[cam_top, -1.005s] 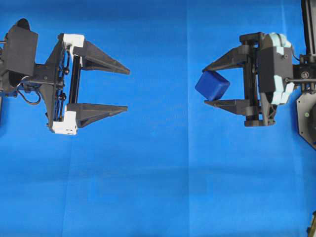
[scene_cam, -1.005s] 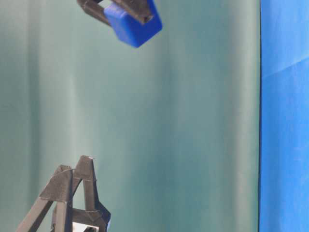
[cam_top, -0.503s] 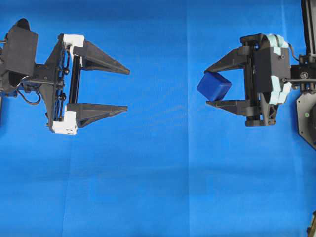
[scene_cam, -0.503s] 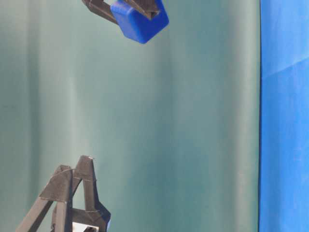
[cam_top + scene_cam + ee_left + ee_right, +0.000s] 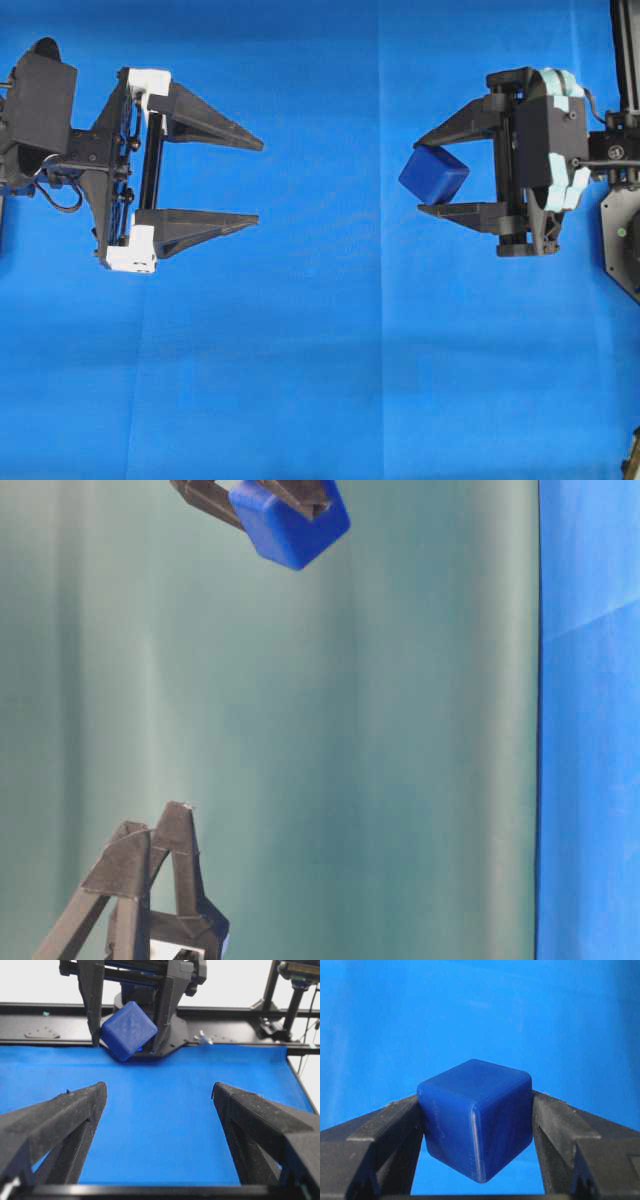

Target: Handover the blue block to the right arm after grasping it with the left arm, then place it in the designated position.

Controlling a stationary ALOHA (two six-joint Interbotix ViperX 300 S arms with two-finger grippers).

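Observation:
The blue block (image 5: 433,174) is a small dark-blue cube, held tilted and clear of the cloth between the two pointed fingers of my right gripper (image 5: 418,172), which is shut on it. It fills the middle of the right wrist view (image 5: 476,1117) and shows at the top of the table-level view (image 5: 290,525). My left gripper (image 5: 258,181) is wide open and empty, well to the left of the block. In the left wrist view its fingers (image 5: 70,1120) frame bare cloth, with the blue block (image 5: 128,1030) held ahead by the right arm (image 5: 150,990).
Blue cloth (image 5: 320,350) covers the table. The right arm's base (image 5: 625,230) stands at the right edge. A black frame rail (image 5: 50,1020) runs along the far side in the left wrist view.
The right gripper with the block shifted slightly over the last second, then held still. The left gripper has not moved.

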